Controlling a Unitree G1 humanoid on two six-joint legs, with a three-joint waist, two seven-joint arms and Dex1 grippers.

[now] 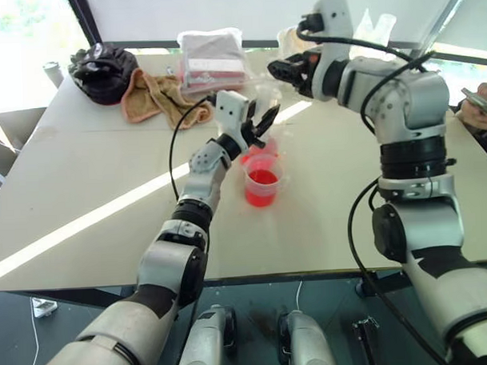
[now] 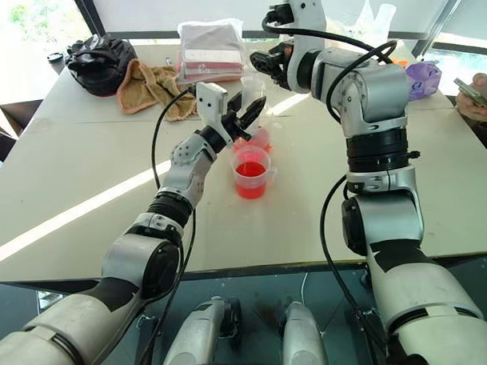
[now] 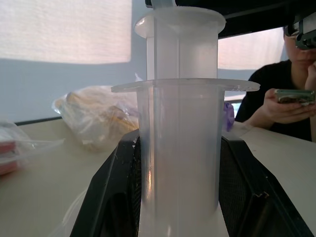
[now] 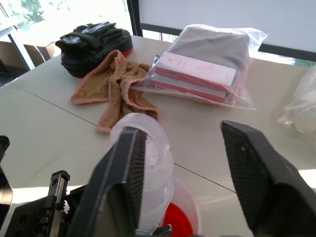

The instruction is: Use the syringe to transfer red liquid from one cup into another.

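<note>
Syringe (image 3: 180,148) clamped upright in my left gripper (image 2: 240,118) over the cups, right gripper (image 4: 197,173) wide open, empty at plunger's 2 o'clock, transfer unfinished.

The syringe (image 3: 180,143), a wide clear plastic barrel with a flat flange and a whitish plunger standing out above it, is upright between black fingers (image 3: 111,197) that clamp its barrel, directly over the cups. The red liquid (image 2: 250,169) is bright, translucent red-orange and fills the lower part of a clear cup (image 2: 252,174) just in front of the syringe.
</note>
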